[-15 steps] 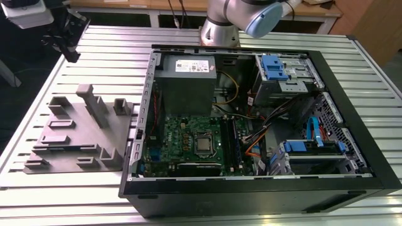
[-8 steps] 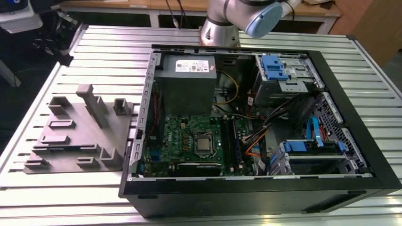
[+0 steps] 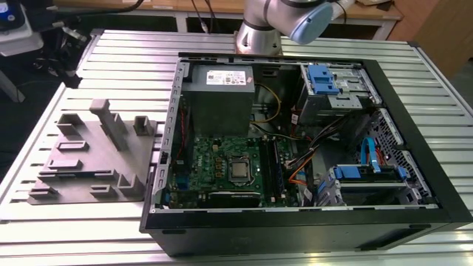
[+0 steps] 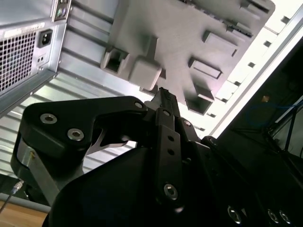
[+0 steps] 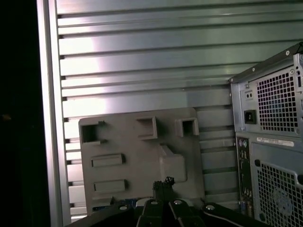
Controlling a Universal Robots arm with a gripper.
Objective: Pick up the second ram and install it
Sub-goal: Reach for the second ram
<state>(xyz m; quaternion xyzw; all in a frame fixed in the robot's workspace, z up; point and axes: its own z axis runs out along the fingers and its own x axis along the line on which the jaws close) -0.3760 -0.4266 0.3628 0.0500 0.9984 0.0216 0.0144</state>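
Observation:
My gripper (image 4: 163, 93) hangs high over the slatted table, above the robot-side end of the grey fixture tray (image 5: 137, 156) and beside the computer case's back panel (image 5: 270, 142). In both wrist views its black fingertips (image 5: 163, 182) meet, and nothing shows between them. The second ram shows as a thin dark strip in a long slot of the tray. On the green motherboard (image 3: 221, 166) inside the open case, thin dark strips run along the black memory slots (image 3: 271, 166); I cannot tell whether a stick stands in them. The tray's other pockets (image 3: 81, 160) look empty.
The open black case (image 3: 310, 221) lies on its side at the table's middle, with a grey power supply (image 3: 218, 102), blue drive brackets (image 3: 322, 80) and loose cables (image 3: 303, 160) inside. The arm's joint (image 3: 310, 22) rises behind it. A dark drop lies past the table edge (image 5: 47, 118).

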